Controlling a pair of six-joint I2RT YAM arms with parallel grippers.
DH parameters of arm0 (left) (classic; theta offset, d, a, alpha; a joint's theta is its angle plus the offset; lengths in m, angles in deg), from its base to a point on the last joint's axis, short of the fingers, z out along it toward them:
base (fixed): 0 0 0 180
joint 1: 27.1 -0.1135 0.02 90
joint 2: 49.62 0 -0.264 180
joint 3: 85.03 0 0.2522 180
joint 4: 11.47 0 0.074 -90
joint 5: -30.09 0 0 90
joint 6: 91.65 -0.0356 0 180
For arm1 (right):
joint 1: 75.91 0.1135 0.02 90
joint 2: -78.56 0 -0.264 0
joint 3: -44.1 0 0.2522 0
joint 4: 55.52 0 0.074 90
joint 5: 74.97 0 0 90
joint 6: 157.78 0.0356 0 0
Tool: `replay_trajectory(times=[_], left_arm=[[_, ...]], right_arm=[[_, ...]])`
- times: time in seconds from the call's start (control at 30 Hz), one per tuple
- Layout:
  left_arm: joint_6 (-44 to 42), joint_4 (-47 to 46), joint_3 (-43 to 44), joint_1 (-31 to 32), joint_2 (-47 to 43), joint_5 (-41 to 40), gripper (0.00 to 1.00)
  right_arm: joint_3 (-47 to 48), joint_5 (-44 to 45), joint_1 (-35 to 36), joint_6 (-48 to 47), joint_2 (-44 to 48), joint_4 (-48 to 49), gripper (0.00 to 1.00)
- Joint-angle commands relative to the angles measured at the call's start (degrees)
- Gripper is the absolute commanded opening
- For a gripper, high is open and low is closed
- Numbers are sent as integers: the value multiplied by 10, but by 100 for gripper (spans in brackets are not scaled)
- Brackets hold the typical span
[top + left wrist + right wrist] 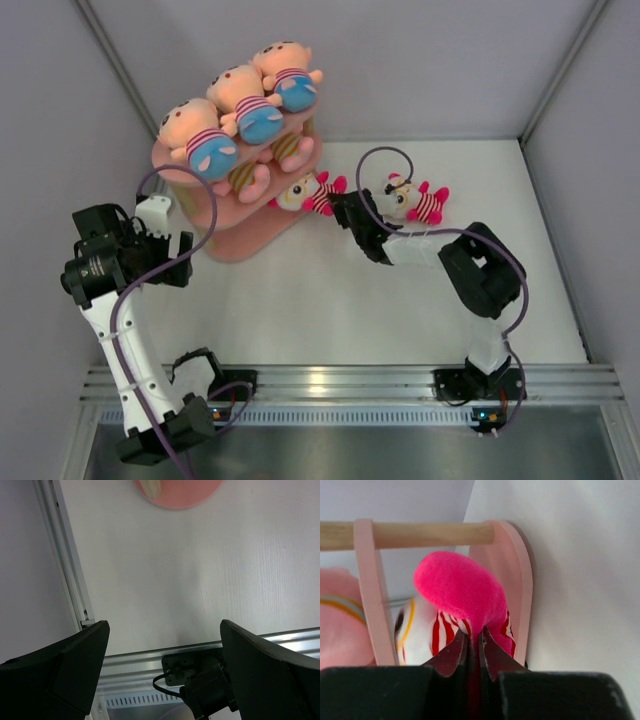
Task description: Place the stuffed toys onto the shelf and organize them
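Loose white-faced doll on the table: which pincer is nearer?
Right. The right pincer is beside the loose doll, shut on the second doll; the left pincer hangs open beyond the shelf.

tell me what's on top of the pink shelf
Three peach dolls lie in a row on the shelf's top board, covering most of it. Beneath, parts of two pink, yellow-striped dolls show on a lower tier; the rest there is hidden.
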Motion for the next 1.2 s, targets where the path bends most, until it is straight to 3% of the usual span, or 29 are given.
replay_trajectory(times=[0.0,0.17,0.27,0.47,0.7,0.83,1.0,1.1,1.13,1.17], left_arm=[[-6,32,29,0,4,11,99],[-10,33,28,0,12,15,99],[-12,33,27,1,14,19,99],[-12,31,30,0,19,20,99],[-15,30,26,0,18,14,99],[-15,31,28,1,17,14,99],[-16,30,25,1,15,14,98],[-17,29,23,1,13,12,99],[-17,26,20,1,12,11,99],[-15,26,19,1,12,11,99]], right_arm=[[100,112,16,123,-47,-97,0],[178,158,36,226,-106,-229,0],[197,167,44,254,-136,-230,0],[357,161,64,267,-222,-342,0],[400,155,79,285,-253,-357,0],[375,150,86,293,-257,-327,0],[330,107,87,250,-255,-198,25],[339,111,88,198,-227,-248,46],[308,120,90,201,-217,-232,55],[287,127,95,196,-205,-207,57]])
